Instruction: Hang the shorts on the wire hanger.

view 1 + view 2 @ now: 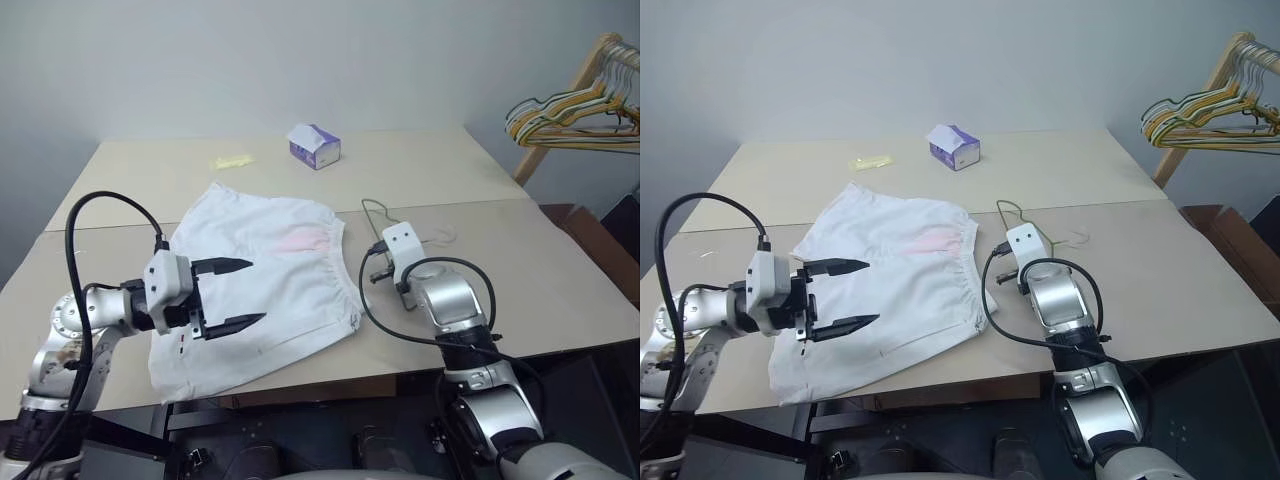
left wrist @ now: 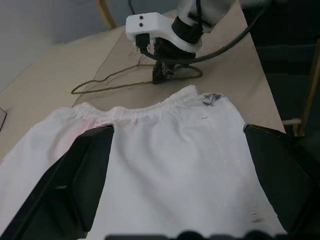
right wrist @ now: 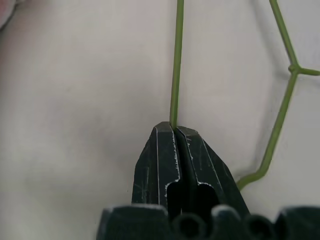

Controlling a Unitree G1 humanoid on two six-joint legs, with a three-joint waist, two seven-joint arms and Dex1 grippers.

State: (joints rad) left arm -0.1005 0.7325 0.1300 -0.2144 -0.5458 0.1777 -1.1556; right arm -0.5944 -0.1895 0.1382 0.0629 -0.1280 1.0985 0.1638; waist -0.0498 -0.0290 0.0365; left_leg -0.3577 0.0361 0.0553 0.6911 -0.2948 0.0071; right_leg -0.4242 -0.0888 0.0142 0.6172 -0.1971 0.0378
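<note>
- While the shorts [image 1: 265, 280] lie spread flat at the middle of the head view, waistband toward the right, the wire hanger [image 2: 125, 80] lies on the table [image 1: 560, 290] just right of that waistband, partly hidden under the right arm.
- Right gripper [image 3: 174, 131] has its fingers pinched tight on one straight run of the hanger's wire; the wrist view shows the wire entering between the tips.
- Left gripper [image 1: 238, 295] hovers over the lower left part of the shorts, fingers spread wide, holding nothing.
- Step in hand, as I judge it: securing the hanger. Next, it would need lifting off the tabletop and one end steering into the waistband or a leg, with the left gripper pinching cloth to open a way.
- Bare table lies right of and above the hanger for moving; the shorts' lower hem sits close to the table's near edge.
- Small purple box [image 1: 315, 146] and bunched hangers [image 1: 575, 115] at upper right stand well apart.
</note>
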